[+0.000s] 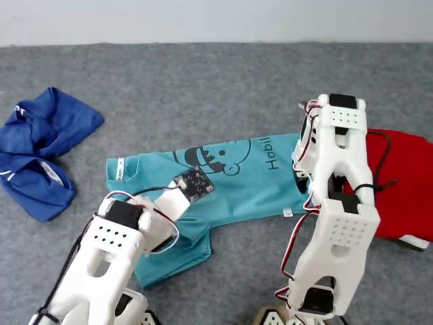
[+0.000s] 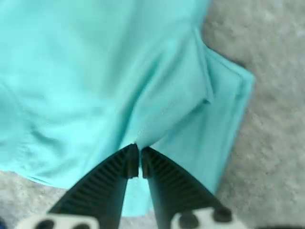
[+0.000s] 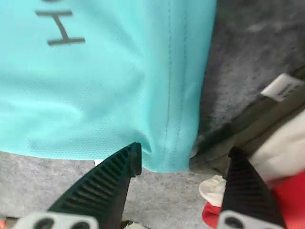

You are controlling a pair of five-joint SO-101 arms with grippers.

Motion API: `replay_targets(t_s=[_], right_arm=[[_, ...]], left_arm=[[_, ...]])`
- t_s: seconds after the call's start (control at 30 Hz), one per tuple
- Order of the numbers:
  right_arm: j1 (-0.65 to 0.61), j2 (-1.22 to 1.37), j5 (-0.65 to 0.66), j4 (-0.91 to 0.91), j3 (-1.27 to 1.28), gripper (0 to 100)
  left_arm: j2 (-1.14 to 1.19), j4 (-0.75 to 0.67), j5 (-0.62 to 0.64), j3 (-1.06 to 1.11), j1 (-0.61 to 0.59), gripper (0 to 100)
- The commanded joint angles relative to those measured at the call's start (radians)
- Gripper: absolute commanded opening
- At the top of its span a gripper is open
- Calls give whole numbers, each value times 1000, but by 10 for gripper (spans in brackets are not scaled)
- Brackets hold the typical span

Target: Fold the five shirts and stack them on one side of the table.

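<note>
The left gripper is pinched shut, apparently on a ridge of the teal shirt, ready for a fold. The right gripper gapes around the hem and likely needs to close first.

- White plastic left arm and right arm, dotted with small holes.
- Black motors; red, black and white cables.
- Black ridged jaws.
- Small dark circuit board.

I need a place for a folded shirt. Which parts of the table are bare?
Bare table: the far strip along the wall, beyond the blue shirt, teal shirt and red shirt; also the near patch between the left arm and the right arm. Crowded: the middle and right, under them.
</note>
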Motion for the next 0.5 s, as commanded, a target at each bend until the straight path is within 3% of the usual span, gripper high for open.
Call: replay_targets(t_s=[0.0, 0.17, 0.27, 0.47], right_arm=[[7, -61, 8, 4, 32, 281], [4, -61, 8, -2, 46, 281], [1, -61, 8, -2, 48, 281], [4, -61, 8, -2, 49, 281]], left_arm=[[21, -89, -8, -47, -72, 14], [235, -206, -14, -119, -198, 14], [410, -258, -12, -213, -206, 14], [690, -215, -8, -490, -198, 14]])
